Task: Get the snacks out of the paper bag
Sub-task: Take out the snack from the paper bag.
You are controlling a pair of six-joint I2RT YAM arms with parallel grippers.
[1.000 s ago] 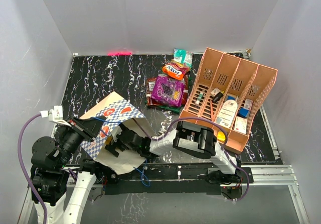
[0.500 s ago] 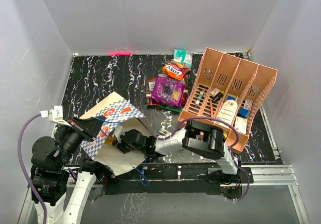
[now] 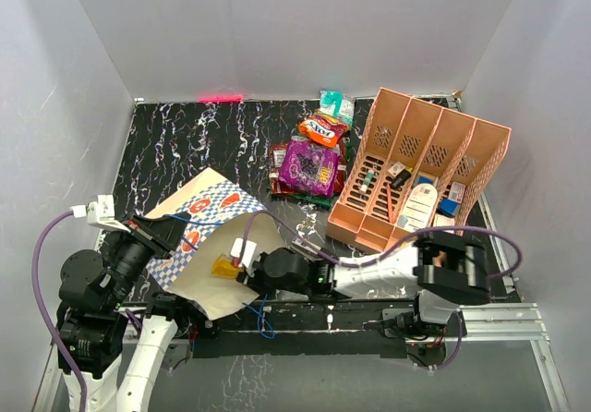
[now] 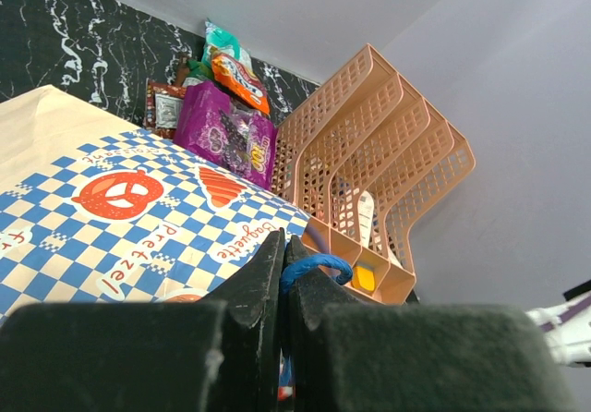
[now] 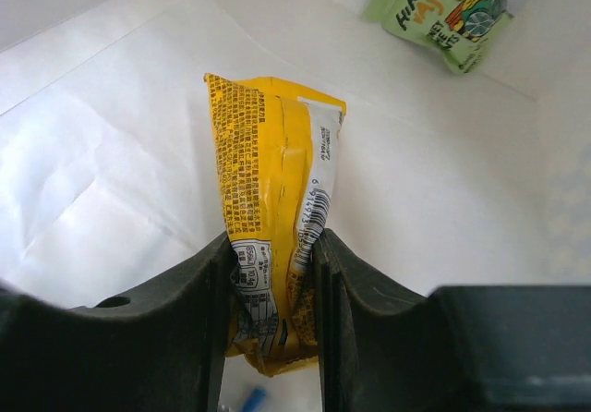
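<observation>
The left hand [image 4: 286, 246] is pinched tight on the blue string handle [image 4: 316, 266] of the paper bag [image 3: 208, 204], holding the bag's mouth lifted off the desk [image 3: 185, 135].

What has changed is at that mouth. A second ago the right hand [image 5: 272, 246] stood wide inside the opening. It has now narrowed onto a yellow packet [image 5: 268, 153], gripping it by its lower end. The arm has also drawn back and up, so the packet sits right at the bag's lip. One snack looks secured and only needs carrying clear of the bag.

The bag is not finished. A green packet [image 5: 448, 10] lies on white paper beyond the held one, apparently deeper inside the bag.

Well to the right of the bag and further back is a pile of snacks already out: a purple packet [image 3: 309, 165], an orange one [image 3: 323, 130], a teal-green one [image 3: 337, 105] and a brown-red one [image 3: 280, 158].

Right of the bag, past that pile, the salmon-pink organiser [image 3: 434, 144] holds small bottles and boxes in its slots.
</observation>
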